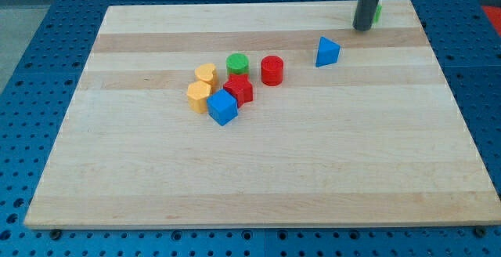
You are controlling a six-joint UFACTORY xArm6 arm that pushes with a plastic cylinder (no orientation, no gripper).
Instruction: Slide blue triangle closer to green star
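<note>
Roughly, the slide looks unfinished: the blue triangle [328, 52] sits apart from the green star [378, 12], with bare board between them, so the closing push up and to the view's right is judged to be what is left.

Left to right across the pale wooden board [258, 171], smooth, with visible plank seams and grain:
- Two yellow blocks: a faceted one [199, 96] and a rounder, lobed one [206, 73] just above it, touching or nearly so. Matte plastic look.
- Blue cube [222, 107], sharp-edged, at the cluster's bottom, pressed against the red block [239, 88] of irregular outline; exact shape not clear.
- Green cylinder [237, 63] just above that red block.
- Red cylinder [272, 70], a short drum, just right of the green one.
- Blue triangle, a wedge with a pointed top, alone right of the cluster.
- Rod: dark, straight, smooth. It carries no jaws and holds nothing. The tip [362, 29] rests near the board's top edge, above and right of the triangle, not touching it, just beside the green star.
- Green star: mostly hidden behind the rod; only a green sliver shows, shape not confirmable.

Around the board, blue perforated table [31, 69].
</note>
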